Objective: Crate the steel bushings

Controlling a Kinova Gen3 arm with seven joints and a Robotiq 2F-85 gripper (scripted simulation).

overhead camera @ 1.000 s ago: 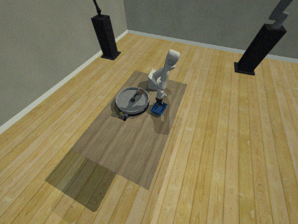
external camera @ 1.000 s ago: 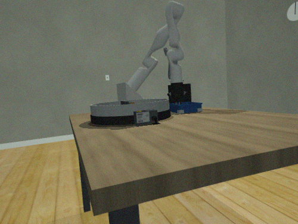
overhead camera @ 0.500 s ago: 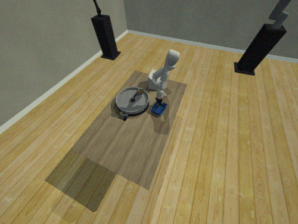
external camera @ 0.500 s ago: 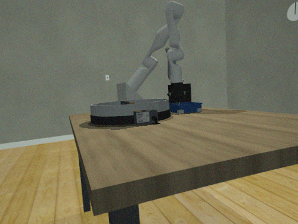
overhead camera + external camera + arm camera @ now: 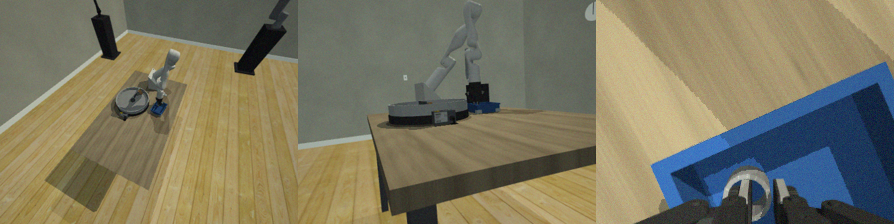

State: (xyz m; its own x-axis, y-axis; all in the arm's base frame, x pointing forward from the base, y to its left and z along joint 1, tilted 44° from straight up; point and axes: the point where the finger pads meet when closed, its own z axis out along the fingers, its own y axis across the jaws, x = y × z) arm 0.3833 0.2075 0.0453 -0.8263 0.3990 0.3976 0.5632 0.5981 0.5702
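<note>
The blue crate stands beside the turning table. My gripper points down into the crate. Its fingers stand a small gap apart, open, with one fingertip over the hollow of a steel bushing and the other just outside its wall. That steel bushing is upright in the crate near one corner, its wall not filling the gap. The fingers and the frame edge hide part of the crate. Bushings on the turning table are too small to make out.
An orange-brown piece is at the dark arm over the turning table. A grey boxed unit sits at the turning table's outer side. All stand on the wooden table. The crate's raised walls surround the fingertips.
</note>
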